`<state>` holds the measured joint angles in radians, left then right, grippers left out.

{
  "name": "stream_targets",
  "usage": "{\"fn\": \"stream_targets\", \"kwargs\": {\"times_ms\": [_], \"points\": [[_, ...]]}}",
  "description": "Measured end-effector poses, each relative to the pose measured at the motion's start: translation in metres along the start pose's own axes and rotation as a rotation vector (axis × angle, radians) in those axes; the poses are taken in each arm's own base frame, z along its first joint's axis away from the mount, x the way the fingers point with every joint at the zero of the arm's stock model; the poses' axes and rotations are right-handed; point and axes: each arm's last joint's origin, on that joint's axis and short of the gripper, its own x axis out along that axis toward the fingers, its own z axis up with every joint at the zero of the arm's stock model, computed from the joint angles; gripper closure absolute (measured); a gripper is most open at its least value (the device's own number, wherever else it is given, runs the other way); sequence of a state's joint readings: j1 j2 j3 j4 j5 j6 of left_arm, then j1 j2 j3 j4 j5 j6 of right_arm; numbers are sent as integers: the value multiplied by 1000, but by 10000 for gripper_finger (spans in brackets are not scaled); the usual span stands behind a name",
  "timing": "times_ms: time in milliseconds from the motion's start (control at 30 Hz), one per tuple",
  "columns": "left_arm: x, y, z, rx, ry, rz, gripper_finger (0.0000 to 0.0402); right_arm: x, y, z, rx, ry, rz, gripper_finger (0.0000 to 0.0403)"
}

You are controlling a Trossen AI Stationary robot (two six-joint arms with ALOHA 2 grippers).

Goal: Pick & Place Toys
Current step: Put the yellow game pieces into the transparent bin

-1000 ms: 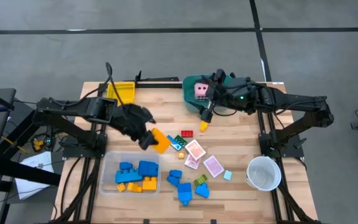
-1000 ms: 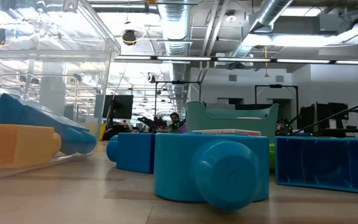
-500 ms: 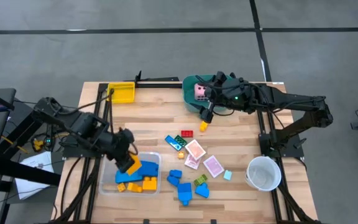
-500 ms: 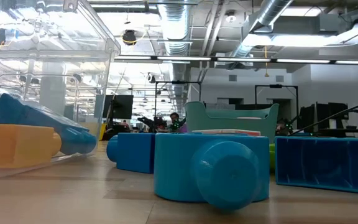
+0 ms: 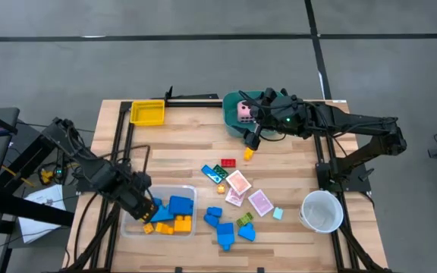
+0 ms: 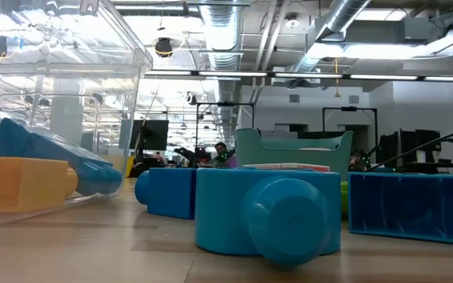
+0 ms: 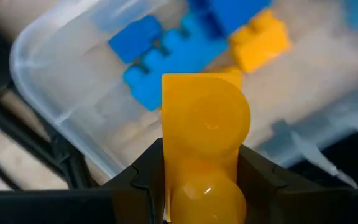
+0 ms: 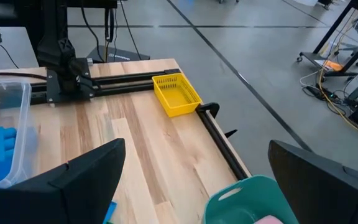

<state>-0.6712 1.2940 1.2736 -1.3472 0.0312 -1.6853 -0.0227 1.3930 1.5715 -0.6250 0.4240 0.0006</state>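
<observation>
Left gripper [image 7: 201,186] at lower left of high view, clamped on yellow-orange block [image 7: 204,124] above clear tray [image 7: 61,106]; right gripper [image 5: 258,125] spread wide, holding nothing, by teal tub [image 5: 237,102]. Risk: off-centre release, block bouncing off rim onto table

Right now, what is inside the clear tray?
Blue and yellow-orange blocks lie inside the clear tray. The left gripper, holding a yellow-orange block above it, covers the tray's left part there, so what lies beneath is hidden.
</observation>
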Motion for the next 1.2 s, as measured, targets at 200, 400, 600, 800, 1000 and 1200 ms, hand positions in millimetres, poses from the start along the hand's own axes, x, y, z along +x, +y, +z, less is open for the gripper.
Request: {"fn": "stream_targets", "kwargs": {"times_ms": [200, 400, 600, 800, 1000, 1200], "points": [[24, 9, -9, -196, -62, 59, 271, 0, 0, 0, 0, 0, 0, 17], [35, 15, -13, -363, -144, 67, 275, 0, 0, 0, 0, 0, 0, 17], [42, 18, -13, -449, -173, 69, 269, 0, 0, 0, 3, 0, 0, 17], [51, 20, -12, -475, -178, 74, 270, 0, 0, 0, 3, 0, 0, 17], [60, 23, -8, -490, -191, 95, 269, 0, 0, 0, 0, 0, 0, 17], [70, 26, -7, -493, -196, 104, 266, 0, 0, 0, 0, 0, 0, 17]]}}
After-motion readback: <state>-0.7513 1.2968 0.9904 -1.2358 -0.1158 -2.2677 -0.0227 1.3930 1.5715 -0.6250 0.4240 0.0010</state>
